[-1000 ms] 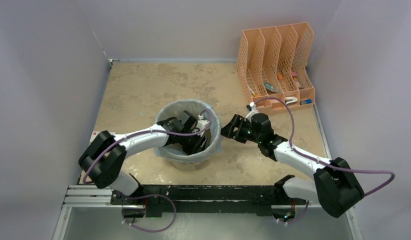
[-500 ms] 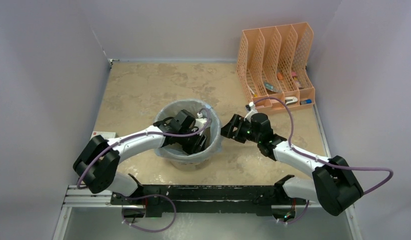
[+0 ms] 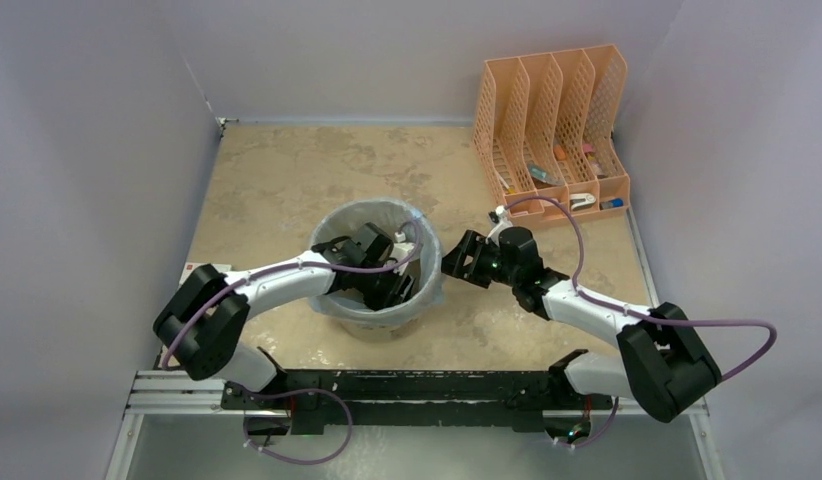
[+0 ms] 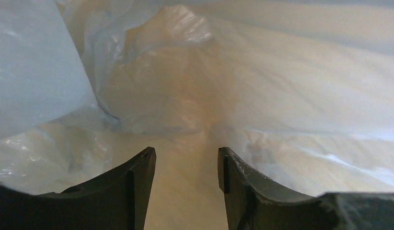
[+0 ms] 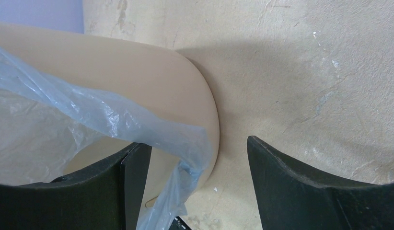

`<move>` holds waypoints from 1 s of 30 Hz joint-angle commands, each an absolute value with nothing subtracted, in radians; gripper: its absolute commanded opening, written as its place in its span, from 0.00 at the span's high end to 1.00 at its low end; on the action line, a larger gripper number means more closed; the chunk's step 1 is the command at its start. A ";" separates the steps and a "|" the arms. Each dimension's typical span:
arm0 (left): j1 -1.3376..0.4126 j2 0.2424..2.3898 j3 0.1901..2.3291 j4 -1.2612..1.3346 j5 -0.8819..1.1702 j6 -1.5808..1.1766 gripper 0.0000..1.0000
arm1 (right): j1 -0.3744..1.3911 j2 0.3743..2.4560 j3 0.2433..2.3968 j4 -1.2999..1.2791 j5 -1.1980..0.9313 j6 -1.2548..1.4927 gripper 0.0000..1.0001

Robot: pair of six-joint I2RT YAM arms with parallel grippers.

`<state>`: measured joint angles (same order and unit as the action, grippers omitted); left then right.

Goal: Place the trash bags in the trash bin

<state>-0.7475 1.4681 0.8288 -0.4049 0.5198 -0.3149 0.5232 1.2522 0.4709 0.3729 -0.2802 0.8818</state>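
The bin [image 5: 137, 72] stands mid-desk [image 3: 287, 180] with the bag [image 3: 372, 206] already inside it as a liner, its mouth spread around the rim and some film spilling down the outside. The left end effector [image 4: 187, 153] reaches down into the bin, fingers parted and gripping nothing. Only crumpled film lies ahead of them, so it looks placed to press the bag toward the bottom and wall. The right end effector [image 5: 195, 143] hovers just outside the bin's right rim, released and wide, with the rim and a loose fold of bag lying between its fingers but not pinched. That position suits steadying the bin or tucking the fold over the rim. The fit seems mostly done; loose folds are probably what is left.
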 commanded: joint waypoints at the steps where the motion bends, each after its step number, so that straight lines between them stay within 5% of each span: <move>1: -0.750 1.529 0.808 -0.387 0.580 -0.345 0.48 | 0.527 1.255 0.483 0.408 -0.296 0.876 0.24; 5: -0.752 1.592 0.819 -0.384 0.577 -0.357 0.43 | 0.527 1.267 0.483 0.420 -0.303 0.879 0.24; 11: -0.752 1.511 0.843 -0.414 0.567 -0.350 0.13 | 0.526 1.246 0.484 0.398 -0.294 0.875 0.23; 30: -0.752 1.323 0.926 -0.600 0.684 -0.313 0.09 | 0.526 1.232 0.497 0.380 -0.290 0.863 0.22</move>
